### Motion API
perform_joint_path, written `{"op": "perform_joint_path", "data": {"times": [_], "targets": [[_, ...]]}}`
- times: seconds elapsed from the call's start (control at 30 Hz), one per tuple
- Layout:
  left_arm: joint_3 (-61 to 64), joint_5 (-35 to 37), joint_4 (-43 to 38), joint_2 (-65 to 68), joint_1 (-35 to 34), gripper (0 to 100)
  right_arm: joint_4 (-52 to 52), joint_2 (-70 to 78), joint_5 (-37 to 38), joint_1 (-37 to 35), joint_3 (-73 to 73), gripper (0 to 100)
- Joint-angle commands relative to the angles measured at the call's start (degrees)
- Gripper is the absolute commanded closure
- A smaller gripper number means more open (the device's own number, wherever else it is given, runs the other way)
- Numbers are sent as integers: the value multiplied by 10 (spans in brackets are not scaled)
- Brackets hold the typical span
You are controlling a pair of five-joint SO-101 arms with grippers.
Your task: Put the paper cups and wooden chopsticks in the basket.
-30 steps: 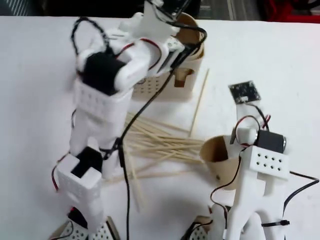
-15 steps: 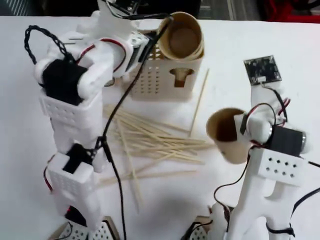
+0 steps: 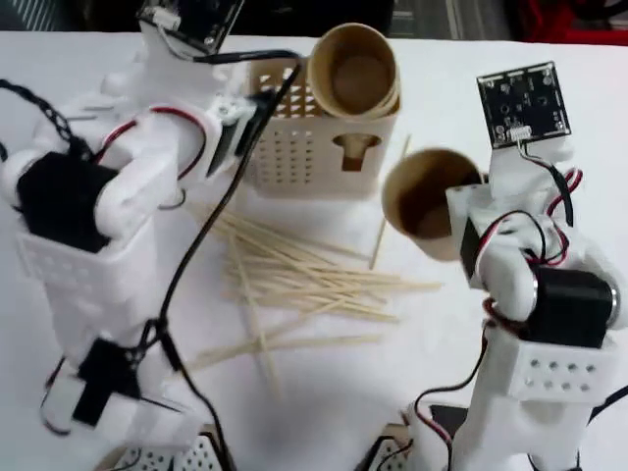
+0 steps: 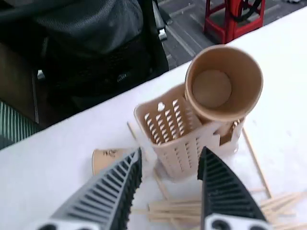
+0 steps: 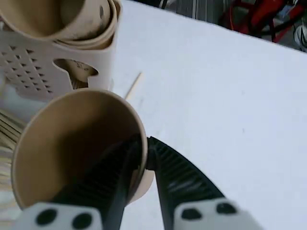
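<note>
Your right gripper pinches the paper cup by its rim — one finger inside, one outside — holding it just beside the basket, ready to tip in (likely onto the nested cups). Left gripper hangs wide open; chopsticks lie scattered beside the basket.

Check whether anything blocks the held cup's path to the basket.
Nothing stands in the gap between the paper cup in the right gripper and the basket; one chopstick lies flat there. But stacked cups already fill the basket's nearer end.
</note>
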Motion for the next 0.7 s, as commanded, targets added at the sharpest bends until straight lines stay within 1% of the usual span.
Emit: {"op": "perform_joint_path", "data": {"times": [0.0,0.17,0.3,0.4,0.53,0.67], "targets": [[71,7,-8,-76,-7,804,-2,-14,-9,-51,-76,981],[154,7,-23,-128,-7,804,-29,-11,-9,-131,-143,981],[218,7,-45,-151,-7,804,-95,-8,-12,-162,-149,981],[254,7,-60,-168,-7,805,-151,-7,-43,-171,-148,981],[281,7,-69,-198,-7,805,-213,-5,-52,-172,-142,981],[307,7,-75,-222,-7,805,-272,21,-53,-172,-103,981]]}}
